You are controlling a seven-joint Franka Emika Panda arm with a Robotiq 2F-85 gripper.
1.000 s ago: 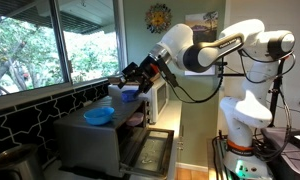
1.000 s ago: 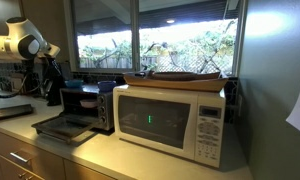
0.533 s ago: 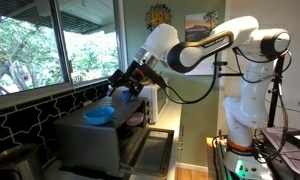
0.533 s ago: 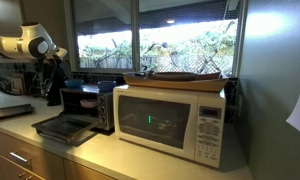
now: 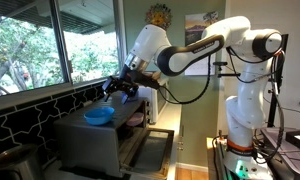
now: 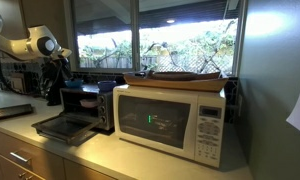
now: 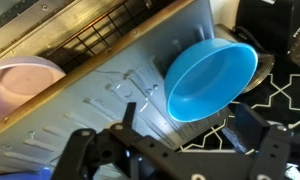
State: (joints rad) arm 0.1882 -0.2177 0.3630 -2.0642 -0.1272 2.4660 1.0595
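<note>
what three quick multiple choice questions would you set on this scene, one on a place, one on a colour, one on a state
1. Where does the blue bowl sit?
A. on top of the toaster oven
B. in a sink
C. on the floor

2. What colour is the other bowl in the wrist view?
A. green
B. pink
C. black

3. How is the hand?
A. shut on the blue bowl
B. shut on a spoon
C. open and empty

Answers:
1 A, the blue bowl rests on the oven's metal top.
2 B, the other bowl shows pale pink at the left edge of the wrist view.
3 C, the fingers stand wide apart above the blue bowl with nothing between them.
</note>
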